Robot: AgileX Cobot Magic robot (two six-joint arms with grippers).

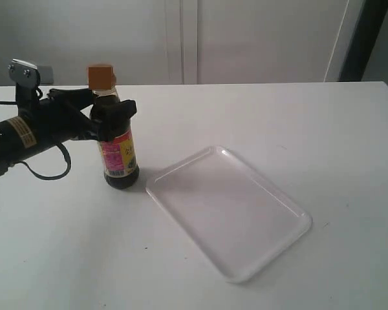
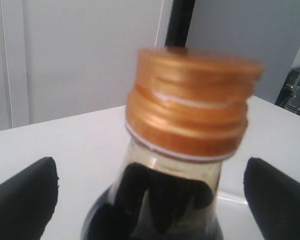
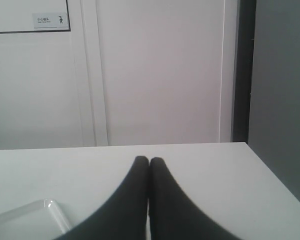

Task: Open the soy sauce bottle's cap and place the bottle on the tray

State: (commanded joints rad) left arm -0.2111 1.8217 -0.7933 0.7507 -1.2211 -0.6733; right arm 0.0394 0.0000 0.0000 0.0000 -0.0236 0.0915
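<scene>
One bottle, one cap, one tray

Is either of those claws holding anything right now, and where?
Not clearly. The left gripper straddles the soy sauce bottle just below the cap, fingers apart with gaps either side. The right gripper is shut and empty.

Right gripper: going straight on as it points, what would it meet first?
Way looks free: the right gripper, shut, points across table toward its far edge; the tray lies off its line. Past that, a wall, depth unclear.
</scene>
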